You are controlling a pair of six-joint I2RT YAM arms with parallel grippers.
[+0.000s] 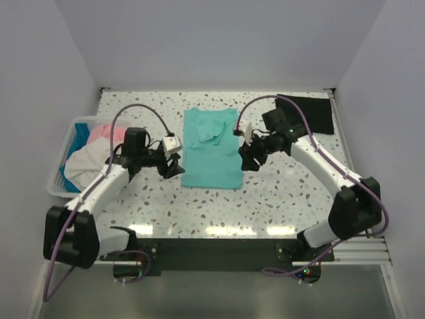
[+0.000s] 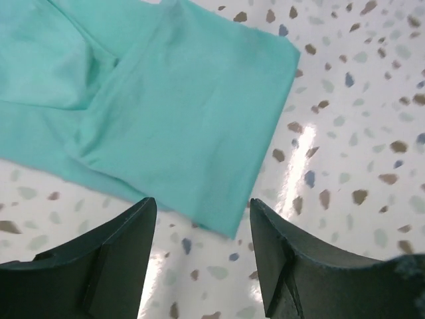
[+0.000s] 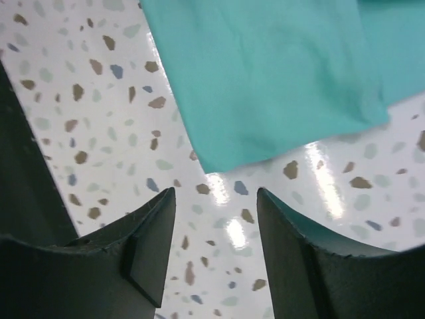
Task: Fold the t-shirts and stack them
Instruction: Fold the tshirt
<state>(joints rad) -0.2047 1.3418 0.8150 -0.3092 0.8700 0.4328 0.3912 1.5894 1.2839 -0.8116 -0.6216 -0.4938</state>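
Teal t-shirt lies between left gripper and right gripper; both released, beside its near corners.

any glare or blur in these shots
Top external: evenly lit, white glare bars along the table's near edge; left wrist: teal-green t-shirt sharp, glare streak on the table beside it; right wrist: bright glare patches on the table below the t-shirt's corner.

teal shirt cropped in wrist views, black shirt partly behind R arm
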